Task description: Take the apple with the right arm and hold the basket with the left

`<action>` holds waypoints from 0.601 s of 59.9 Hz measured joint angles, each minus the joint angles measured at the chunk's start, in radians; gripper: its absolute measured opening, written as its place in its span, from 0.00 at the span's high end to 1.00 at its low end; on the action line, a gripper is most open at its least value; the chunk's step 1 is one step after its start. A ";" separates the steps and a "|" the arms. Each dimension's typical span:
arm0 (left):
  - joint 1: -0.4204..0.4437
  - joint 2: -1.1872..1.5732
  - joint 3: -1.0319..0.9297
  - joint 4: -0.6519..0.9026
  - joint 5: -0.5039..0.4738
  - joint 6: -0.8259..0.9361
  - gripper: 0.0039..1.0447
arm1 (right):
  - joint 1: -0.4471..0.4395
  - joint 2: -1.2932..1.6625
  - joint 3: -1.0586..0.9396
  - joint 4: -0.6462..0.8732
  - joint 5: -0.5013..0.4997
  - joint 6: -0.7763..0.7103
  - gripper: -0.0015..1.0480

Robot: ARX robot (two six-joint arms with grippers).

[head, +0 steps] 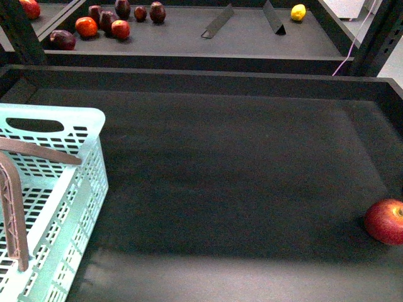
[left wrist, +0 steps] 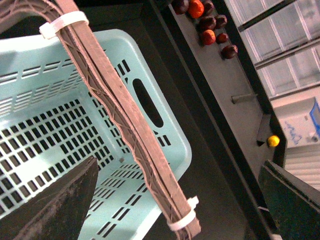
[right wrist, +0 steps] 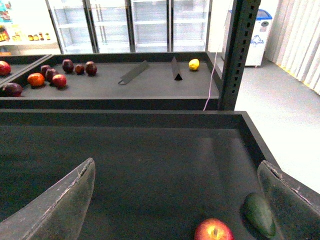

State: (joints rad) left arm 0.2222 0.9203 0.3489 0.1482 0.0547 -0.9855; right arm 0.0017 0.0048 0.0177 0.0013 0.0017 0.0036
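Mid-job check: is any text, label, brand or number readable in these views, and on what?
No text can be read in any view.
On the white and blue unit behind the rack: marks on its front, too blurred to read.
On the shelf goods far back: too small to read.
On the basket and the apple: no label or print visible.

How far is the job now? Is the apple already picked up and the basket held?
Nothing looks finished yet. The apple lies on the dark shelf, far right, outside the basket. In hand: the right gripper is open and aimed near the apple; the left gripper is open above the basket's brown handles. To do: grasp and lift the apple, and take hold of the basket.
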 joint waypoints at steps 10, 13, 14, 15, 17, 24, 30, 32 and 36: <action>0.028 0.237 0.035 0.145 0.053 -0.089 0.06 | 0.000 0.000 0.000 0.000 0.000 0.000 0.08; 0.029 0.308 0.050 0.198 0.064 -0.115 0.06 | 0.000 0.000 0.000 0.000 0.000 0.000 0.08; 0.029 0.337 0.056 0.222 0.073 -0.126 0.06 | 0.000 0.000 0.000 0.000 0.000 0.000 0.08; 0.029 0.351 0.059 0.234 0.076 -0.130 0.06 | 0.000 0.000 0.000 0.000 0.000 0.000 0.08; 0.029 0.408 0.075 0.276 0.080 -0.146 0.06 | 0.000 0.000 0.000 0.000 0.000 0.000 0.08; 0.021 0.568 0.139 0.342 0.074 -0.174 0.06 | 0.000 0.000 0.000 0.000 0.000 0.000 0.08; 0.002 0.643 0.176 0.358 0.067 -0.184 0.06 | 0.000 0.000 0.000 0.000 0.000 0.000 0.08; -0.008 0.668 0.191 0.361 0.060 -0.188 0.06 | 0.000 0.000 0.000 0.000 0.000 0.000 0.08; -0.024 0.697 0.212 0.360 0.044 -0.187 0.06 | 0.000 0.000 0.000 0.000 0.000 0.000 0.08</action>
State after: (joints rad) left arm 0.1982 1.6176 0.5606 0.5087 0.0990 -1.1728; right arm 0.0017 0.0048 0.0177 0.0013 0.0017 0.0032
